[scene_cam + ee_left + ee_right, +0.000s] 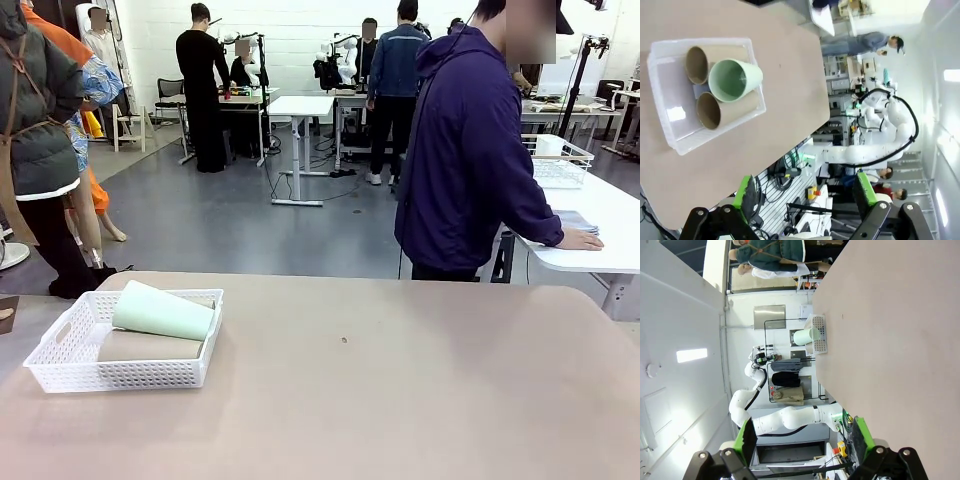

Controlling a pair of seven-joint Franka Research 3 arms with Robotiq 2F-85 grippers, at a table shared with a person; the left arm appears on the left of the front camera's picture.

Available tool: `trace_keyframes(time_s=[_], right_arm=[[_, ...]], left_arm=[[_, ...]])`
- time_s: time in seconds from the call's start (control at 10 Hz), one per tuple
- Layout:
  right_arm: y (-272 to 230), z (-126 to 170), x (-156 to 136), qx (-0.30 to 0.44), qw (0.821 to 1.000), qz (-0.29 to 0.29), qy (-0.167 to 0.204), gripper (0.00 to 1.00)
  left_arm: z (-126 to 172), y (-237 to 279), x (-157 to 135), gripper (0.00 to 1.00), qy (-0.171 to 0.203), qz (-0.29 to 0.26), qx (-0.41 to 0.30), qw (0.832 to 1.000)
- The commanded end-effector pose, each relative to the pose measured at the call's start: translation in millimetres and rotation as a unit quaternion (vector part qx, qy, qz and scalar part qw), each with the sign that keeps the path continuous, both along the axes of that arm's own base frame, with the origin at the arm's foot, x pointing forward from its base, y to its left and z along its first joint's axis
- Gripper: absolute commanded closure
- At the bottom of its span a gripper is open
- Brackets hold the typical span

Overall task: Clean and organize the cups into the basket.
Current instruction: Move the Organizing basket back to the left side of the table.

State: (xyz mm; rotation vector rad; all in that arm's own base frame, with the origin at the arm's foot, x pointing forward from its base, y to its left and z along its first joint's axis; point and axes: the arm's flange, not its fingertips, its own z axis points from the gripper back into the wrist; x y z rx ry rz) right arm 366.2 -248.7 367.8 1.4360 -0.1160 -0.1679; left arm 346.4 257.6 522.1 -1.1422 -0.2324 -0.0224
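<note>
Now the three cups (722,85) lie in the basket (60,350), mint cup (165,312) on top. Left gripper (805,195) and right gripper (802,432) gape, holding nothing. Beyond the table (400,380), a person (470,150) stands at a neighbouring table.

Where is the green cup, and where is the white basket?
green cup (160,312), front view, on its side wall.
white basket (120,375), front view, on its near lattice wall.

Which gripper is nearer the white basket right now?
Left. The left gripper hangs open above the table edge with the basket just ahead; the right gripper, also open, sees the basket far across the table.
</note>
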Motion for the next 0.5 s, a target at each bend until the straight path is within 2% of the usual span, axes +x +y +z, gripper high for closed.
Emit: trace_keyframes(time_s=[0.0,0.1,0.3,0.4], right_arm=[[1,0,2,0.0,1.0,-0.005,0.002,0.0],[1,0,2,0.0,1.0,-0.005,0.002,0.0],[1,0,2,0.0,1.0,-0.005,0.002,0.0],[1,0,2,0.0,1.0,-0.005,0.002,0.0]], left_arm=[[-2,18,-10,0.0,-0.014,0.029,-0.014,0.999],[0,28,-10,0.0,-0.014,0.038,-0.009,0.999],[-5,32,-30,0.0,-0.028,0.065,-0.011,0.997],[1,31,-27,0.0,-0.027,0.075,0.001,0.997]])
